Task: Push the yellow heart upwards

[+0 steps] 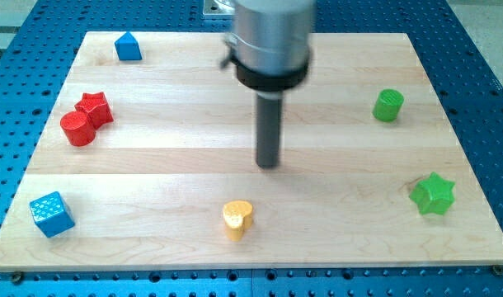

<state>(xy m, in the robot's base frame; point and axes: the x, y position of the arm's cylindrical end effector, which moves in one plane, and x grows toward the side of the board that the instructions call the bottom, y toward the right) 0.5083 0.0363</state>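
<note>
1. Standing upright near the middle of the worktop (235, 82), the rod ends in its tip (269, 165), which rests on bare wood and touches no block.
2. The arm has no hand, so there is nothing to read as wide, narrow or holding; only the straight dark rod under a grey cylindrical housing shows.
3. The yellow heart (237, 219) lies toward the view's bottom, below the tip and slightly to the view's left, apart from it, with a strip of bare wood between them.
4. Farther out on the view's left, a red cylinder (77, 129) and a red star (96, 108) sit touching each other.
5. A blue cube (51, 214) sits at the bottom-left corner, and a blue house-shaped block (128, 46) sits near the top-left corner.
6. On the view's right, a green cylinder (388, 106) stands near the edge, with a green star (433, 194) below it, well apart.
7. The wooden board rests on a blue perforated surface (474, 33).
</note>
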